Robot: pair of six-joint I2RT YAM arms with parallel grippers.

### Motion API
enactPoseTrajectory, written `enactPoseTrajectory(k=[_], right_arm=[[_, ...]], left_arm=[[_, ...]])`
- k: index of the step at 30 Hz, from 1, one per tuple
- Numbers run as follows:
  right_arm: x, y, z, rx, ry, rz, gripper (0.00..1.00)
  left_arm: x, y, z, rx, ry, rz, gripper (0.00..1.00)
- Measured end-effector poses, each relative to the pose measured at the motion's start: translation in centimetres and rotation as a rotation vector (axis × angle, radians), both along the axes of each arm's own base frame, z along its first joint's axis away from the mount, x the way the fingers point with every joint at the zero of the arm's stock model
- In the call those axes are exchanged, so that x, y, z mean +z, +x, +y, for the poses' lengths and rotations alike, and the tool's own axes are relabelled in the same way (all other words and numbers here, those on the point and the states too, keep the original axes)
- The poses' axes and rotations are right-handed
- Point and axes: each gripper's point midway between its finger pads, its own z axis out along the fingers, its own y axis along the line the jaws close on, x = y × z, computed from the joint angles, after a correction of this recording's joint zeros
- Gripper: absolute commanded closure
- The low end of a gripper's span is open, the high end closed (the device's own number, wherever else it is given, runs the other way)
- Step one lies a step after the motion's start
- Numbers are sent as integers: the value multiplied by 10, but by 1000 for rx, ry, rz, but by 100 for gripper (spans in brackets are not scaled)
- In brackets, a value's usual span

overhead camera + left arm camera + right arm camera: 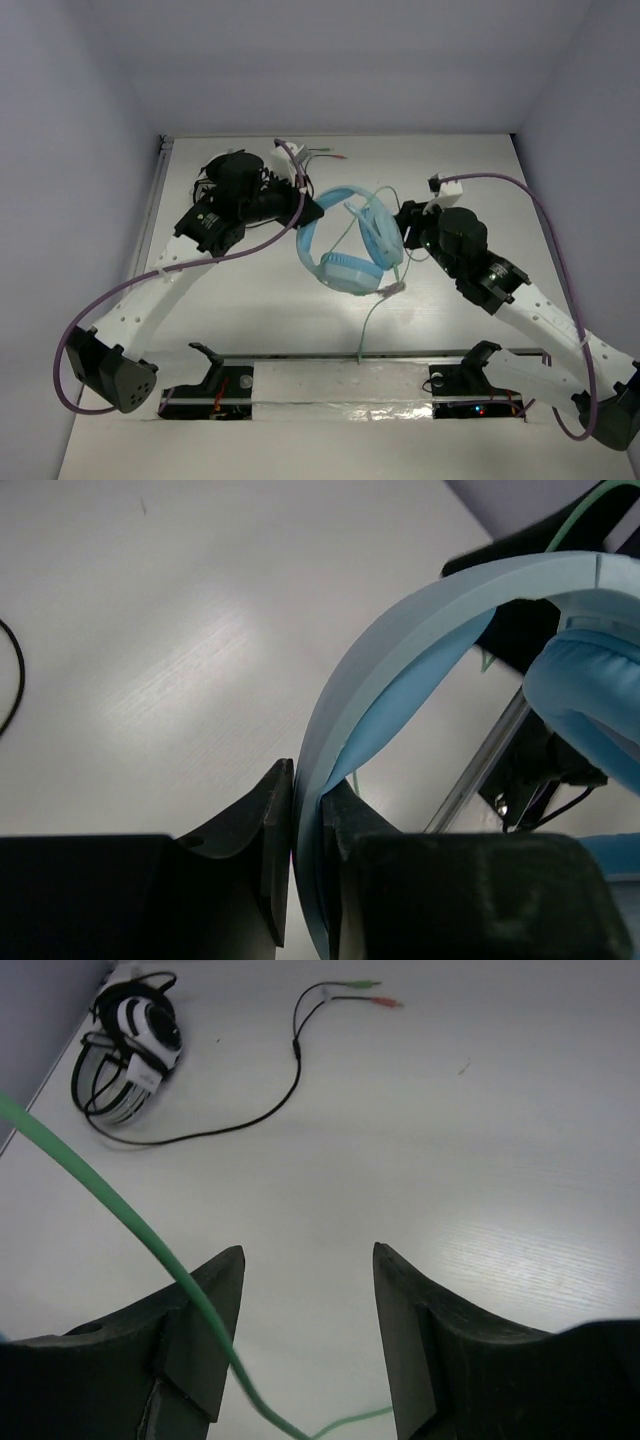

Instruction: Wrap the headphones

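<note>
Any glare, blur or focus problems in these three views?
Top external: glare along the near edge of the table. Left wrist: soft sheen on the table, headband blurred by closeness. Right wrist: cable blurred up close, black and white headphones sharp.

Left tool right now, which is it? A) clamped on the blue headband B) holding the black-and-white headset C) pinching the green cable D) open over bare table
A: in the left wrist view the left tool is shut on the light blue band of the headphones, which runs up out of its grip.
</note>
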Motion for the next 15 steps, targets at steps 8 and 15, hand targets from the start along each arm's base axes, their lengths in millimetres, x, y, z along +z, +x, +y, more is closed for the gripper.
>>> enactPoseTrajectory(k=[8, 15], right_arm=[[-33, -6, 24, 129, 122, 23, 35], [-13, 10, 23, 166, 203, -67, 13]], left_arm=[[84, 23, 12, 38, -155, -106, 100], [94, 31, 17, 39, -183, -77, 100]])
